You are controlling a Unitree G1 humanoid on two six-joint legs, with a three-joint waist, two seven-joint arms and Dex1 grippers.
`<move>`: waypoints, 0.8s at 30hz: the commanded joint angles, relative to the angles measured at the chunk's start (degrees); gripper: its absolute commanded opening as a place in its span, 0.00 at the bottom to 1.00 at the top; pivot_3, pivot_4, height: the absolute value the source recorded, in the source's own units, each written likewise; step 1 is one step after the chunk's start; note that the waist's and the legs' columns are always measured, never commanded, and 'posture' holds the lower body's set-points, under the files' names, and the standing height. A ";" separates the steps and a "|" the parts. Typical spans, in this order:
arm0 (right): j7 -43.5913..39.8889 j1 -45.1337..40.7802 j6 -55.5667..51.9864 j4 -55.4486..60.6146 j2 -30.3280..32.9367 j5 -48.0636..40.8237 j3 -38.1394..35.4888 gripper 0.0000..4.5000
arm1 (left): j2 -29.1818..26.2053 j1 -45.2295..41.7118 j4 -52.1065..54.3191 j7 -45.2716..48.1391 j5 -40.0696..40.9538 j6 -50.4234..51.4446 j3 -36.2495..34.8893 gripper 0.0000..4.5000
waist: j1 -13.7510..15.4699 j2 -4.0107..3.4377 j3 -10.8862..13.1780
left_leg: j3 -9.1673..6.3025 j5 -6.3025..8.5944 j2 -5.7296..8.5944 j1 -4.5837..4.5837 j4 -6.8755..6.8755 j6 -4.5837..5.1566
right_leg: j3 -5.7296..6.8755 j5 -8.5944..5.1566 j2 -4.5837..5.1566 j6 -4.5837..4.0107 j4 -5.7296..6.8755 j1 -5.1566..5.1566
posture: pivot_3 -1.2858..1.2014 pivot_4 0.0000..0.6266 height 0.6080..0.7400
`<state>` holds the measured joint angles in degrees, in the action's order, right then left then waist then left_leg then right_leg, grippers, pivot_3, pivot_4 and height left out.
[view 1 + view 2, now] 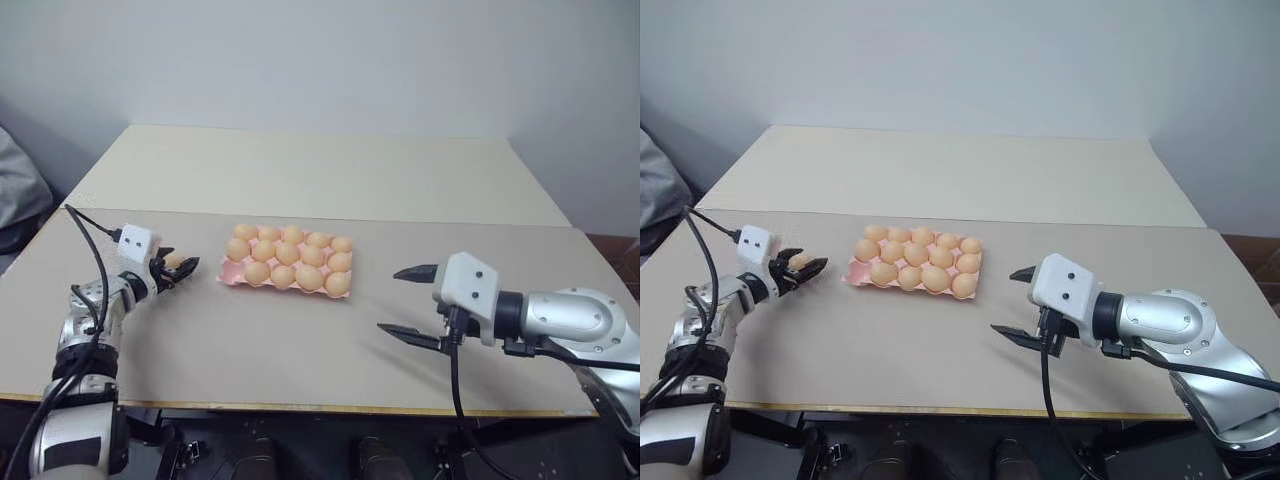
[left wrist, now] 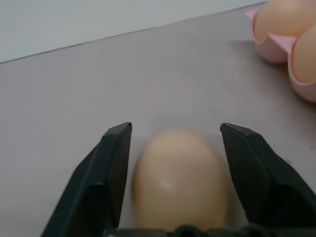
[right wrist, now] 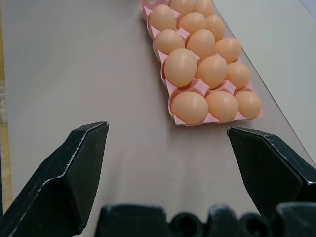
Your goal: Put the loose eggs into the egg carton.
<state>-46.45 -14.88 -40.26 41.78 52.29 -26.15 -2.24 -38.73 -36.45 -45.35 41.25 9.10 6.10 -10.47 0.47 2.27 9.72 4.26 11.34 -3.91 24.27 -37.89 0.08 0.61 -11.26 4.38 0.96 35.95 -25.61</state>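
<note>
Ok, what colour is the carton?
Pale pink: the carton shows best in the right wrist view, its rim visible around the eggs.

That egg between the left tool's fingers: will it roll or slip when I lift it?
Probably not. The egg is smooth and rounded, but the left tool should hold it. Set down outside the egg carton, it would likely roll. The shell looks fragile.
</note>
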 commanded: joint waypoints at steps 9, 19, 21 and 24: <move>2.51 -0.78 -1.14 2.82 -1.20 -0.60 -0.54 1.00 | -2.37 -0.18 0.24 0.00 -2.59 -4.58 0.55 0.40 | 0.16 0.00 0.00 | -0.02 0.00 -0.01 -0.02 0.00 0.00 | 0.02 -0.01 0.01 0.02 0.03 0.02 | 0.52 0.24 1.00; 5.90 -0.55 -1.37 3.24 -3.22 0.63 0.44 1.00 | 0.32 6.77 23.53 14.08 10.73 -4.83 -2.44 0.40 | 0.19 0.03 0.01 | -0.02 0.00 -0.01 -0.02 0.00 0.00 | 0.01 0.07 0.02 -0.13 0.03 0.05 | 0.52 0.24 1.00; 6.88 -0.33 -1.52 3.72 -3.52 1.00 0.66 1.00 | 0.97 5.95 23.02 17.15 11.51 -5.40 -1.32 0.40 | 0.18 0.03 0.01 | -0.02 0.00 -0.01 -0.07 0.00 0.00 | 0.01 0.02 0.01 -0.05 0.04 0.09 | 0.52 0.24 1.00; 7.96 0.17 -1.45 4.79 -3.77 1.25 0.52 1.00 | 2.43 3.80 21.65 20.02 12.17 -4.93 0.00 0.40 | 0.27 0.03 0.01 | -0.04 -0.01 -0.01 -0.11 -0.01 0.00 | 0.02 -0.02 0.00 0.01 0.03 0.15 | 0.52 0.24 1.00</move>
<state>-39.58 -14.62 -41.70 43.99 48.70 -25.14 -0.77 -36.24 -30.60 -23.65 59.60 20.29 1.56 -10.84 0.74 2.30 9.72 4.19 11.33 -3.91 24.18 -37.92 0.08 0.66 -11.28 4.38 0.98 35.97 -25.44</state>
